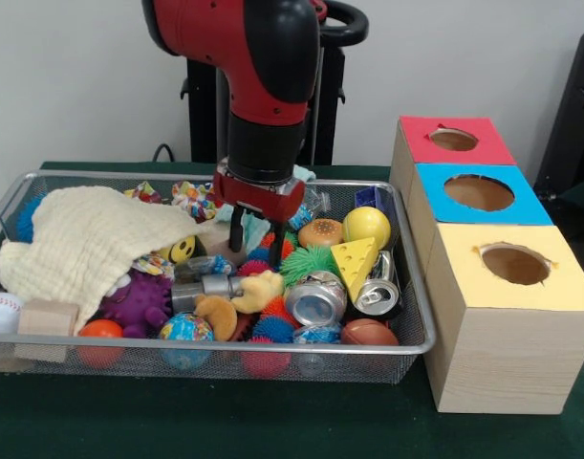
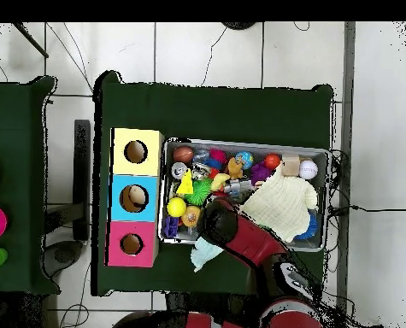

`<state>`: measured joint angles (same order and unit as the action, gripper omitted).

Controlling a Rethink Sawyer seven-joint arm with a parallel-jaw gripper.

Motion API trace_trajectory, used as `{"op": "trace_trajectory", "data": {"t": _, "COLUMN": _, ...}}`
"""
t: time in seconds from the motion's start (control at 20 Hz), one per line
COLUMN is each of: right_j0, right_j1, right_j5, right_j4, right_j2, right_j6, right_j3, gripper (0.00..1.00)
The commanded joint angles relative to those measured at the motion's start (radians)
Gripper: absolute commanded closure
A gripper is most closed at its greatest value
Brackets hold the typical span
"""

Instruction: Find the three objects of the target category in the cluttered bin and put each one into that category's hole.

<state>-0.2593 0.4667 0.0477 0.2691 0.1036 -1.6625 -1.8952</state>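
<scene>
Green table (white wall behind).

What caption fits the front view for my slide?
Red and black arm's hand hangs open over a toy-filled silver wire mesh basket beside wooden boxes with red-faced, blue and yellow holes.

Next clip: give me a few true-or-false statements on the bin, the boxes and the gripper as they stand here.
1. The gripper hangs over the bin. True.
2. The cloth lies on the table outside the bin. False: it lies inside, over toys.
3. The red hole is farthest from the front camera. True.
4. The gripper holds the cheese wedge. False: the wedge lies apart from it.
5. The yellow hole sits between the other two. False: the blue hole does.
</scene>
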Motion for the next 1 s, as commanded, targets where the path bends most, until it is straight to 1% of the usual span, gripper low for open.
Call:
{"op": "trace_trajectory", "data": {"t": 0.05, "right_j0": 0.017, "right_j1": 0.011, "right_j5": 0.02, "right_j4": 0.059, "right_j2": -0.071, "right_j6": -0.234, "right_j3": 0.031, "gripper": 0.0}}
{"op": "trace_trajectory", "data": {"t": 0.3, "right_j0": 0.032, "right_j1": 0.03, "right_j5": 0.048, "right_j4": 0.069, "right_j2": -0.063, "right_j6": -0.236, "right_j3": 0.036, "gripper": 0.0}}
{"op": "trace_trajectory", "data": {"t": 0.6, "right_j0": 0.055, "right_j1": 0.057, "right_j5": 0.106, "right_j4": 0.083, "right_j2": -0.046, "right_j6": -0.229, "right_j3": 0.054, "gripper": 0.0}}
{"op": "trace_trajectory", "data": {"t": 0.8, "right_j0": 0.045, "right_j1": 0.036, "right_j5": 0.096, "right_j4": 0.091, "right_j2": -0.065, "right_j6": -0.213, "right_j3": 0.082, "gripper": 0.0}}
{"op": "trace_trajectory", "data": {"t": 1.0, "right_j0": 0.051, "right_j1": 0.024, "right_j5": 0.098, "right_j4": 0.098, "right_j2": -0.058, "right_j6": -0.198, "right_j3": 0.119, "gripper": 0.0}}
